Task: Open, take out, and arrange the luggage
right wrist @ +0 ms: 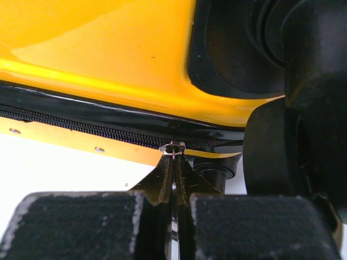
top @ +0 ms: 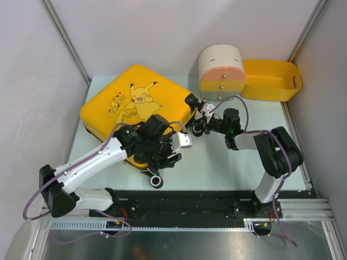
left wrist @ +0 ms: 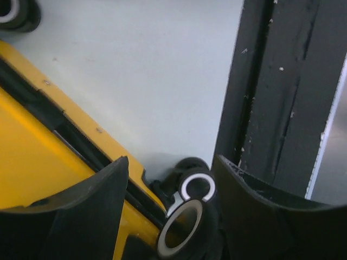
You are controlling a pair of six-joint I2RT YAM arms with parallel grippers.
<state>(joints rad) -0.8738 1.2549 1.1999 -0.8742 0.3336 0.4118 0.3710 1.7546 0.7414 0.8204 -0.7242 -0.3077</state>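
Luggage [top: 135, 103] lies closed at 9 o'clock from the right gripper [right wrist: 173, 216], which pinches the zipper pull [right wrist: 172, 162]; the closed track [right wrist: 81, 125] runs on toward 9 o'clock in its wrist view. Left gripper [left wrist: 171, 184] hangs spread beside a wheel [left wrist: 196, 187].

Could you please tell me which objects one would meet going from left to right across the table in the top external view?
The yellow luggage → the cream-and-pink drum-shaped box → the yellow basket.
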